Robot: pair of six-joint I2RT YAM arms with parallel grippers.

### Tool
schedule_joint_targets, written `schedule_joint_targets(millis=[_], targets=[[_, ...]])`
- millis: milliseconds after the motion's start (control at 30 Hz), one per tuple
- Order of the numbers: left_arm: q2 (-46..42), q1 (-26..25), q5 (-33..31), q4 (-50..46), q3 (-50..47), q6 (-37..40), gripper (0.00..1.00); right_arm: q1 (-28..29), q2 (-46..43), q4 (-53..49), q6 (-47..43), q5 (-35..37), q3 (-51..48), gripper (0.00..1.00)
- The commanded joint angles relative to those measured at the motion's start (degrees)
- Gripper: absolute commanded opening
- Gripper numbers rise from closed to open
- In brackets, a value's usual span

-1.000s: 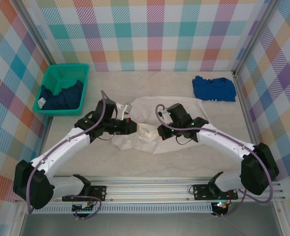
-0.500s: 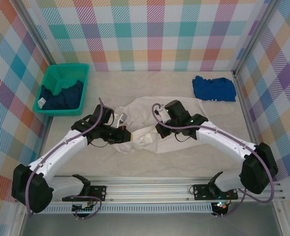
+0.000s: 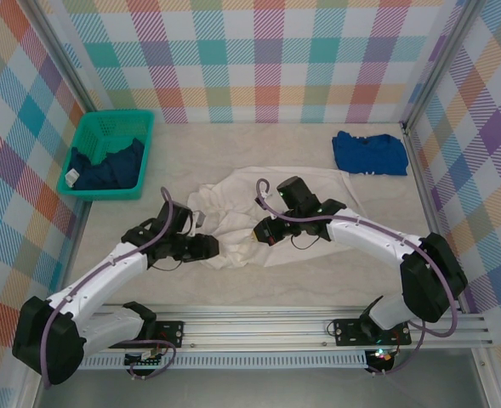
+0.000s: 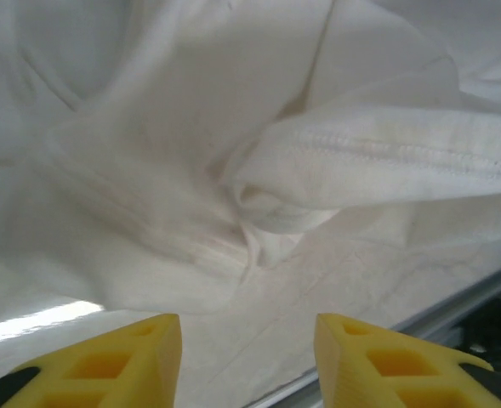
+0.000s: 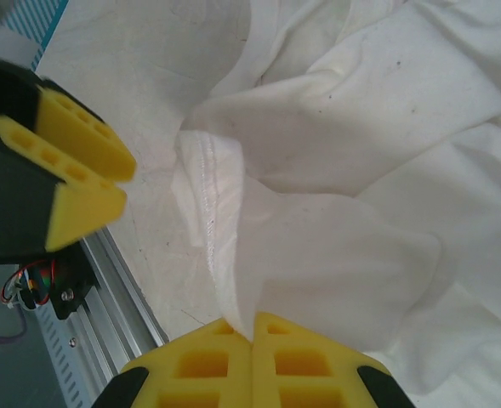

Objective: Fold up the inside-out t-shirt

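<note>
Right wrist, crumpled t-shirt (image 5: pixel 361 110), right end effector (image 5: pixel 252 327) clamping it, left end effector (image 4: pixel 246 330) apart

White arms (image 3: pixel 105 272), black joints (image 3: pixel 50 347), purple cables (image 3: pixel 167 204), yellow jaws

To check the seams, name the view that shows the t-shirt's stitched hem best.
Left wrist: the stitched hem crosses the frame, stitches legible. Right wrist shows a narrower stretch above the right gripper. Top external shows the white t-shirt crumpled, hem too small to tell.
</note>
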Motion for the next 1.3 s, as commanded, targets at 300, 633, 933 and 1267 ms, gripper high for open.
schedule_joint_targets(millis=[300, 633, 933, 1267], targets=[[6.0, 0.6, 8.8, 35.0, -9.7, -13.5, 0.59, -0.3, -0.1, -0.5, 2.6, 2.3, 0.2, 0.00], [8.1, 0.7, 7.7, 41.9, -9.9, -14.9, 0.49, -0.5, -1.1, -1.5, 2.6, 3.5, -0.2, 0.00], [8.0, 0.7, 6.8, 43.3, -9.6, -17.7, 0.41, -0.6, -0.7, -1.0, 2.8, 3.1, 0.0, 0.00], [12.6, 0.7, 8.1, 44.6, -8.3, -17.6, 0.26, -0.6, -1.6, 1.4, 4.3, 2.0, -1.1, 0.00]])
